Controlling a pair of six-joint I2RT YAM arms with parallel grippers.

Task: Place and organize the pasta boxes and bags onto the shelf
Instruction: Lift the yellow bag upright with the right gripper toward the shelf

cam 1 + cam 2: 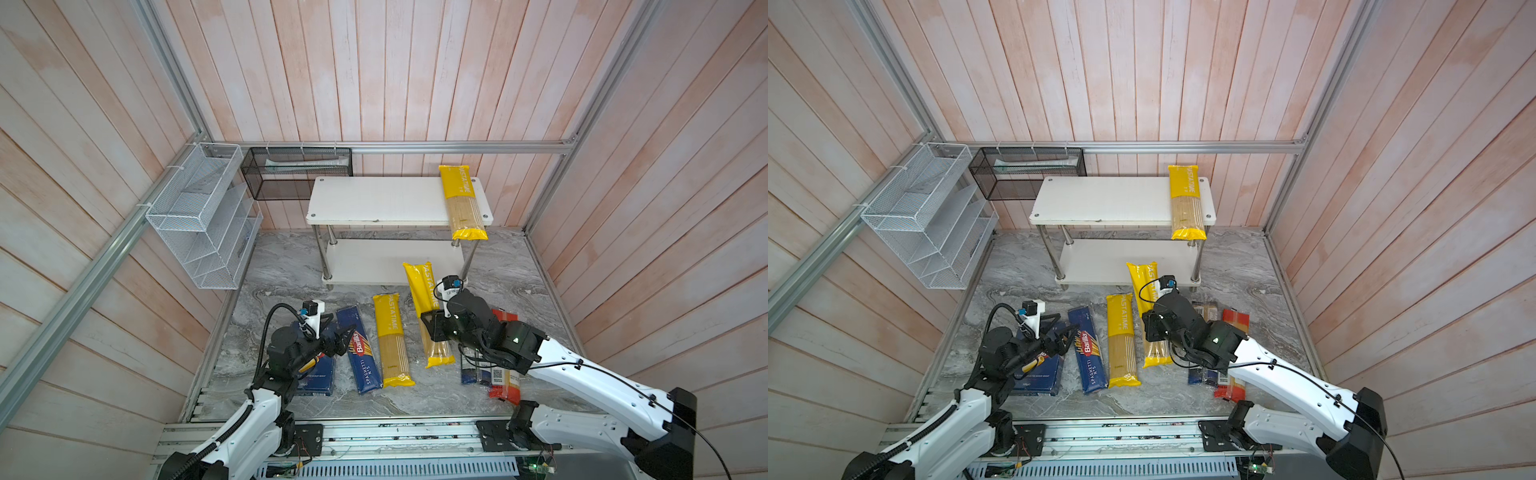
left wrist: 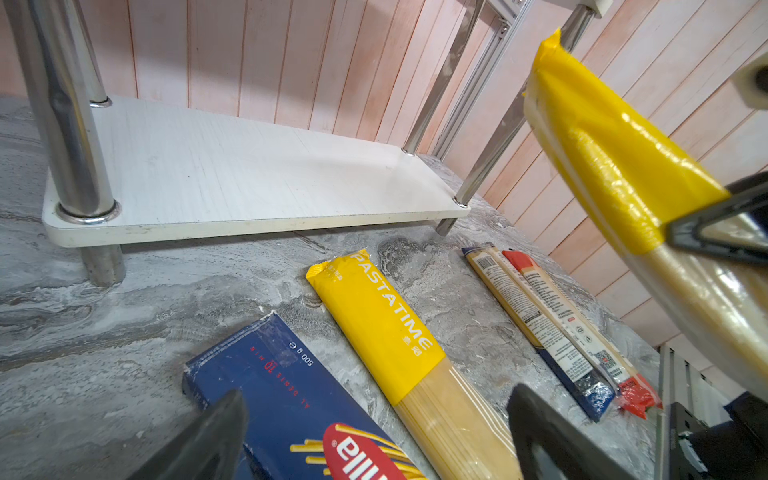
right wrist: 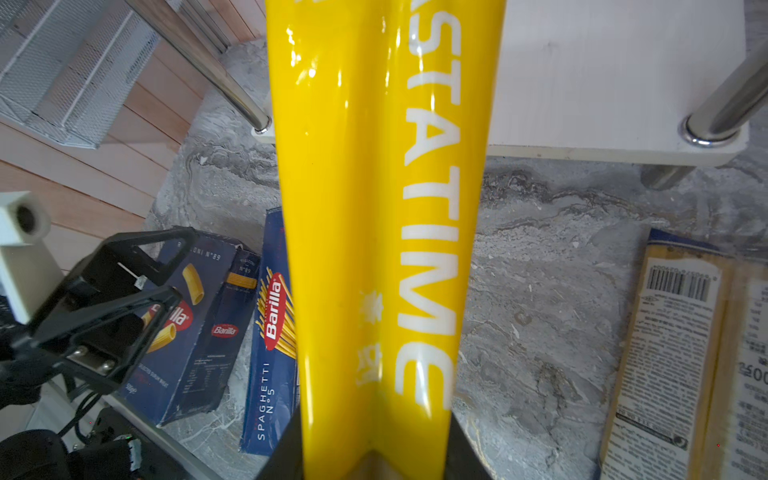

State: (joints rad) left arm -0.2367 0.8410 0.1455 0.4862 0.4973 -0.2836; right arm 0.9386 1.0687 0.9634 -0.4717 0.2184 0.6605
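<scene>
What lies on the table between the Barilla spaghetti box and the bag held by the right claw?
One yellow PASTATIME bag lies flat, apart from the held bag; both top views show it.

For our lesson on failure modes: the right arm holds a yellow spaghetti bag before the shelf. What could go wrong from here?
The held PASTATIME bag sticks out far beyond the right end effector, so its tip might strike the shelf's front chrome post. The other PASTATIME bag overhangs the top board's front edge; a knock could tip it off.

"pastatime" on yellow bag (image 3: 374, 208); "barilla", "spaghetti n°5" on narrow blue box (image 3: 270, 340)
</scene>
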